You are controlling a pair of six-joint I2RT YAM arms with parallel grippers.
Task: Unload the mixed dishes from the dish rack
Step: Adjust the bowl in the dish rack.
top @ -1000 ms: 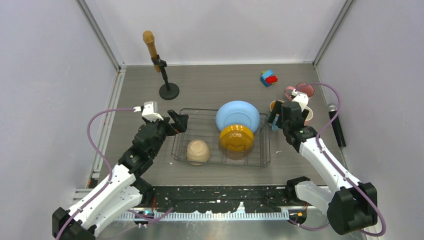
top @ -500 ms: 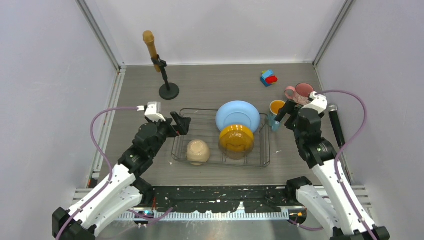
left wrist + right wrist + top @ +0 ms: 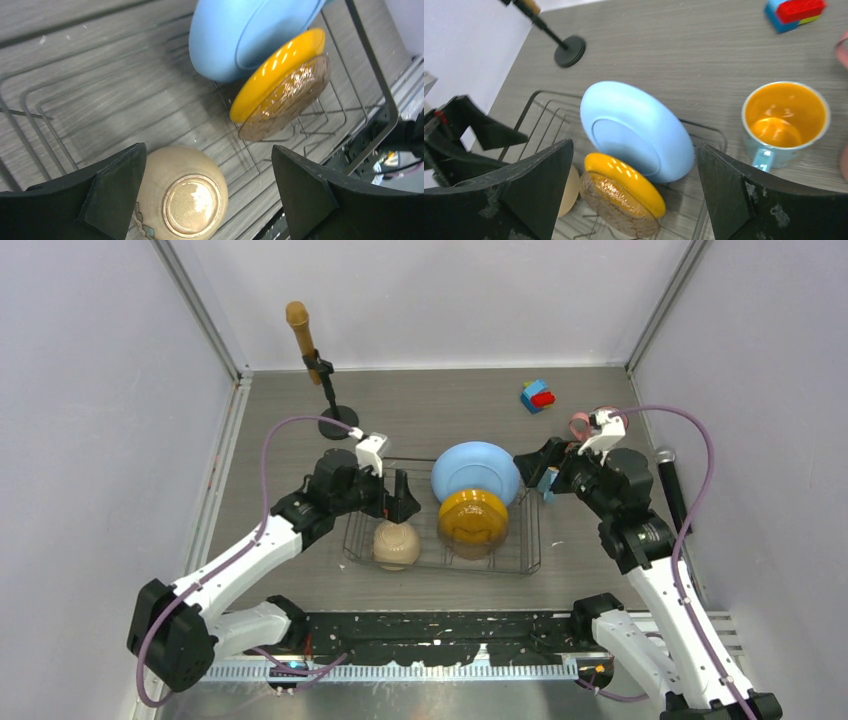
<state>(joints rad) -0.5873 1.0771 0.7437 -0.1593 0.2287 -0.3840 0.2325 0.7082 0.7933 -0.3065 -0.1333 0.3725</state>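
The dish rack (image 3: 441,567) holds a light-blue plate (image 3: 475,472) and a yellow plate (image 3: 472,520) on edge, plus a beige bowl (image 3: 397,543) upside down. My left gripper (image 3: 402,498) hangs open just above the bowl (image 3: 182,192), which sits below its fingers (image 3: 100,200) untouched. My right gripper (image 3: 535,462) is open at the rack's right end, facing the blue plate (image 3: 636,130) and yellow plate (image 3: 624,192). A blue mug (image 3: 784,117) with an orange inside stands on the table right of the rack. A pink mug (image 3: 580,423) is mostly hidden behind the right wrist.
A red-blue toy block (image 3: 537,395) lies at the back right. The black stand with a brown microphone (image 3: 322,370) is behind the rack's left end. A black microphone (image 3: 672,485) lies along the right wall. The rack's left half (image 3: 75,110) holds only the bowl.
My left arm swung right and down from the rack's left edge to above the bowl. My right gripper left the mugs, drew back, then turned left toward the plates.
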